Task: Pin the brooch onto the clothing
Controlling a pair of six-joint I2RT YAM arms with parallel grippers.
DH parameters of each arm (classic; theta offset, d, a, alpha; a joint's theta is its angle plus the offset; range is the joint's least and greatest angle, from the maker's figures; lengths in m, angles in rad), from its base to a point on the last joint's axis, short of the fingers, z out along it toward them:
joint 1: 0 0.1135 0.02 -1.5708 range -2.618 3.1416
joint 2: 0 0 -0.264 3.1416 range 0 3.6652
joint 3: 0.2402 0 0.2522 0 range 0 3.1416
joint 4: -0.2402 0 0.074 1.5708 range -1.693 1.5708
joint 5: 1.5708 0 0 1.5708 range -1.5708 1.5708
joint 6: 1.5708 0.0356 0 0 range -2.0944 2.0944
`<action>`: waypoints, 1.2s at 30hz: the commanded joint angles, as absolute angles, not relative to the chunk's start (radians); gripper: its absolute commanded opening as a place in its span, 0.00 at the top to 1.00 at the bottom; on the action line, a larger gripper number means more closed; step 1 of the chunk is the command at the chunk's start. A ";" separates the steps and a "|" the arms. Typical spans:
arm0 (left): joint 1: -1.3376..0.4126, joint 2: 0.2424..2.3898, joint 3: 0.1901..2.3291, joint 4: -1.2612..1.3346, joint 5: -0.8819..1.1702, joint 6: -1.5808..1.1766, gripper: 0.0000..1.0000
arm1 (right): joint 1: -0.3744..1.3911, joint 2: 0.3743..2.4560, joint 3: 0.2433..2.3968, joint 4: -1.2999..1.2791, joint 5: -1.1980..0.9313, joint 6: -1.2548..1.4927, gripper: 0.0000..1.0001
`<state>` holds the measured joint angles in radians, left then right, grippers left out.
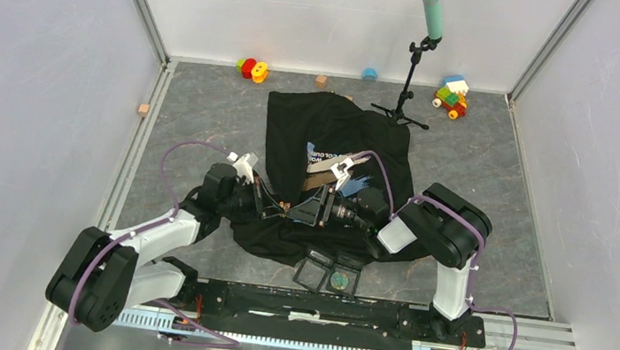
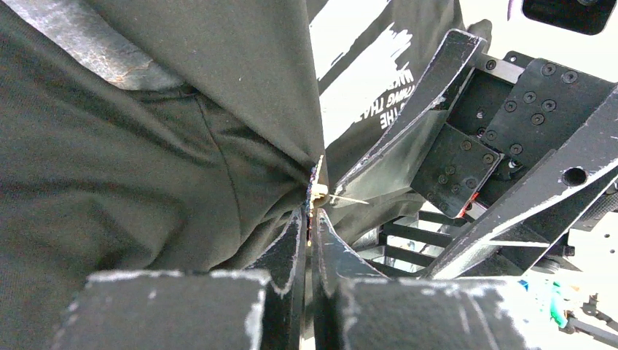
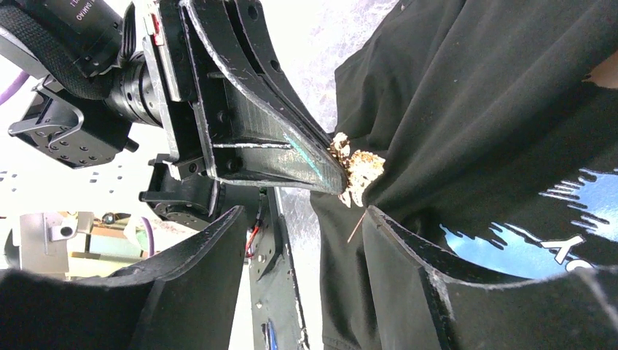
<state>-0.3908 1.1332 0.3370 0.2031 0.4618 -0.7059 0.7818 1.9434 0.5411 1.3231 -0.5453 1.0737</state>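
Note:
The black T-shirt with blue and tan print lies spread in the middle of the table. My left gripper is shut on a small gold brooch at the shirt's lower left part. In the left wrist view its fingers are pressed together, with the brooch at their tips and its thin pin sticking out sideways. Shirt fabric bunches up against the brooch. My right gripper is open, just right of the brooch, with one finger against the fabric. The pin points down between its fingers.
A clear open case lies on the shirt's near hem, in front of the arm rail. A microphone stand stands behind the shirt. Toys and blocks line the back wall. A wooden block sits at the left.

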 commanded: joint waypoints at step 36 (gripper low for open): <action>-0.403 1.194 0.361 0.236 0.489 -0.704 0.98 | 0.717 1.662 0.481 1.108 -0.661 0.443 0.19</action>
<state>-0.4099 1.2018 0.3374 0.1738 0.4320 -0.7086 0.7425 1.6615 0.5121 1.0515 -0.5484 0.6643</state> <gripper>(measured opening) 0.043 0.801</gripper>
